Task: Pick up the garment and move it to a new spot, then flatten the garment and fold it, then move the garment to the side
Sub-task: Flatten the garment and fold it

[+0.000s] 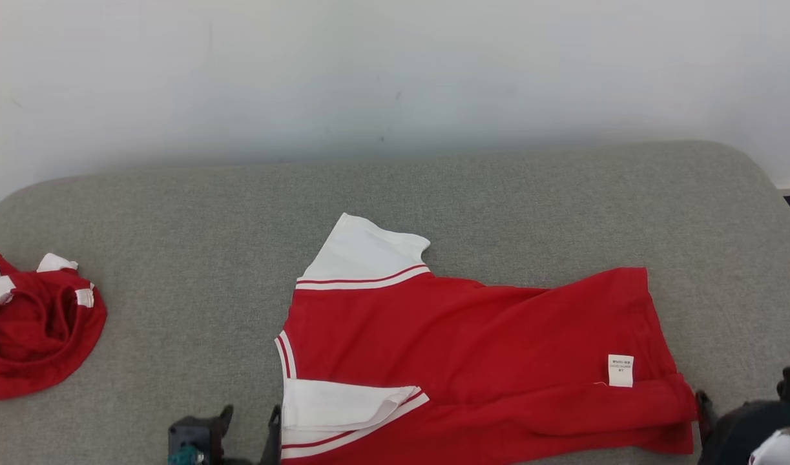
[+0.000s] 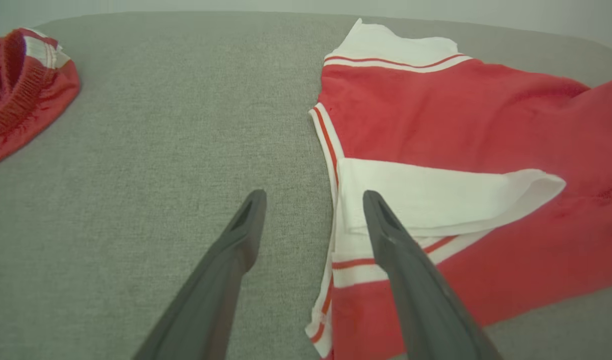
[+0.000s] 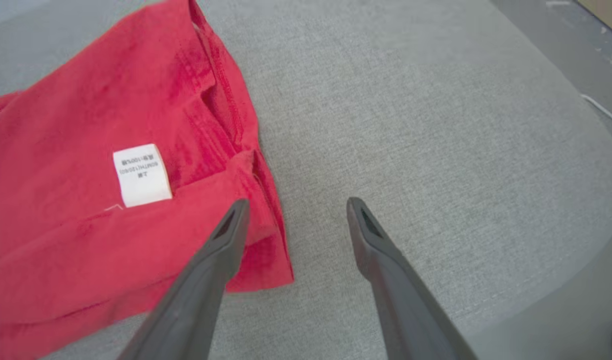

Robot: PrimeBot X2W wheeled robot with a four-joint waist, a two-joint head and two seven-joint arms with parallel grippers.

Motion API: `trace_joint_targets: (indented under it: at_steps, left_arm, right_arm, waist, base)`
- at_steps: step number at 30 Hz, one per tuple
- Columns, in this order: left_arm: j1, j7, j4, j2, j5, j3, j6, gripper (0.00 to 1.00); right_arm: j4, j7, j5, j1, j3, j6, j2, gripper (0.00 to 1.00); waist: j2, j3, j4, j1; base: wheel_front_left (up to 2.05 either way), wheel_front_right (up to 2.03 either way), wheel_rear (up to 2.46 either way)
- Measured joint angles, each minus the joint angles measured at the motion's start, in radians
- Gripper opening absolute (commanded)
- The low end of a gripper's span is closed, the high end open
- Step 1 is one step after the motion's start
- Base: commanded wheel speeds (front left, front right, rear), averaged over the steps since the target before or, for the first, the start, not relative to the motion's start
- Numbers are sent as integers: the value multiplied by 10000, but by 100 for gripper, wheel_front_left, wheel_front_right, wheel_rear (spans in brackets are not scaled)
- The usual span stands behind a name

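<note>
A red garment (image 1: 472, 355) with white sleeves lies spread sideways on the grey padded table (image 1: 207, 226), its near half folded over so one white sleeve (image 1: 343, 403) rests on the red cloth. A white label (image 1: 620, 370) shows near its hem. My left gripper (image 1: 249, 420) stands open at the garment's collar end, one finger over the sleeve (image 2: 436, 195), nothing held. My right gripper (image 3: 294, 206) is open at the hem corner (image 3: 255, 250), one finger over the red cloth (image 3: 85, 225), the other over bare table.
A second red and white garment (image 1: 33, 329) lies crumpled at the table's left edge, also seen in the left wrist view as a red heap (image 2: 20, 85). The table's rounded right edge (image 3: 586, 240) drops to the floor. A white wall stands behind.
</note>
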Motion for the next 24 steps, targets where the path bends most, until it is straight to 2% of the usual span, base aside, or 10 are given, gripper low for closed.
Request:
trace_joint_targets:
  at_steps: [5,9,15,20,24]
  left_arm:
    - [-1405,671,259,67,2,38,-244,100]
    - [-2786,1423,836,0,-240,165,-502,100]
    - [-4873,2383,2094,-280,-656,270,-880,100]
    - [-6348,2853,3081,-382,-662,213,-1133,100]
    - [-7421,3112,3707,-334,-627,184,-1302,100]
  right_arm:
    - [-683,840,-738,-1111,167,0,-13,100]
    - [-675,1689,-828,-2301,675,0,-282,100]
    - [359,2497,-518,-4200,1599,0,-625,100]
    - [1223,2562,-334,-5433,2203,0,-895,100]
    - [1783,2429,-134,-6226,2514,0,-848,100]
  waist:
    - [0,223,-43,1]
    - [0,527,-126,1]
    - [1,1191,-314,2]
    - [1,1827,-545,3]
    - [2,2343,-761,3]
  base:
    - [0,0,0]
    - [0,0,0]
    - [0,0,0]
    - [0,0,0]
    - [0,0,0]
